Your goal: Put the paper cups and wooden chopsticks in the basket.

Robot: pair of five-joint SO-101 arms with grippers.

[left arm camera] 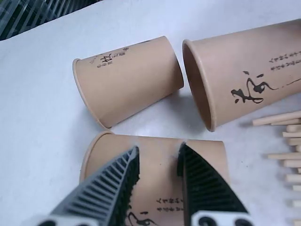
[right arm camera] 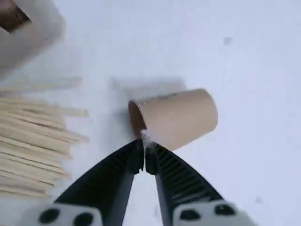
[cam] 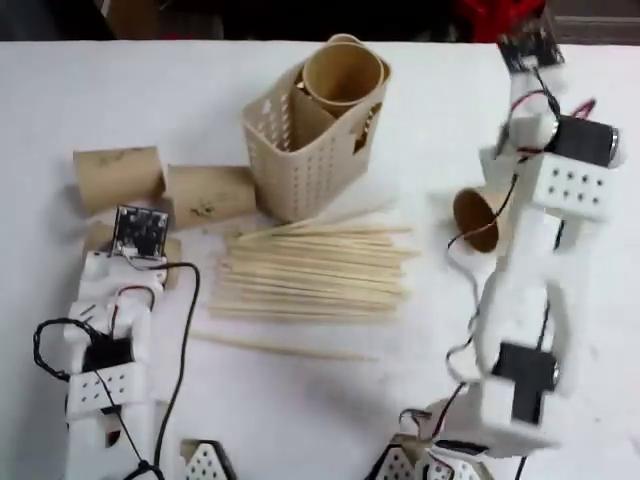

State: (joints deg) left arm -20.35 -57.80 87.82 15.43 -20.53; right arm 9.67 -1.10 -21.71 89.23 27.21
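**Layout of cups, chopsticks and basket.** Brown paper cups with dark brush-style markings and pale, slender wooden chopsticks (cam: pixel 310 270) lie on a white tabletop (cam: pixel 300 420).

- **Chopsticks:** They form a loose, roughly parallel heap at the tabletop's centre. A stray chopstick (cam: pixel 280 347) lies apart from the heap, on its near-edge side.
- **Right arm:** Toward the right edge, the right gripper (right arm camera: pixel 143 147) is closed, holding nothing, above a cup on the table. This cup is turned on its side, and its grey shadow falls on the table beside it.
- **Left-edge cups:** Three cups lie on their sides near the left edge. They are the outer cup (left arm camera: pixel 127 84), the inner cup (left arm camera: pixel 249 80) just beside the chopstick ends, and the nearest cup (left arm camera: pixel 211 150).
- **Left arm:** The left gripper (left arm camera: pixel 157 157) hovers over the nearest cup, its fingers parted by a narrow gap and gripping nothing.
- **Basket:** The basket (cam: pixel 300 170) is cream plastic with perforated walls. It stands close to the far edge, midway along it, just beyond the heap. The basket cup (cam: pixel 343 72) stands upright in it, open mouth above the rim. A second brown shape lower beside that cup cannot be made out.
- **Surroundings:** Black cables (cam: pixel 185 330) run along both arms. Beyond the far edge the room is dark.
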